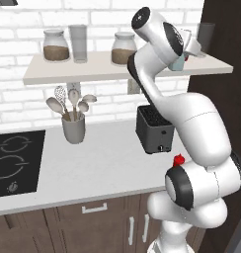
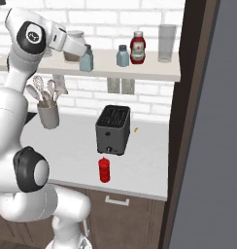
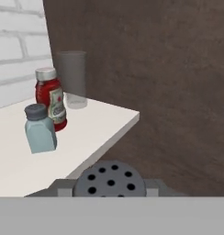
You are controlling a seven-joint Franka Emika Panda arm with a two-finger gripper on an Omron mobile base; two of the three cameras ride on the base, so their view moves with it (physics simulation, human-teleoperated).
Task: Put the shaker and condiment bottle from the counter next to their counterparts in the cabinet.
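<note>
My gripper is up at the cabinet shelf and shut on the shaker, a pale blue-grey one with a grey cap. In the hand view its perforated cap sits between my fingertips. Whether its base touches the board I cannot tell. Its twin shaker stands further right on the shelf, beside the labelled red bottle; both show at the hand view's left, twin shaker and labelled bottle. The all-red condiment bottle stands on the counter in front of the toaster.
A black toaster and a grey utensil holder stand on the counter, with a cooktop at the far left. Two jars and a glass occupy the shelf's left; another glass stands by the dark brown panel.
</note>
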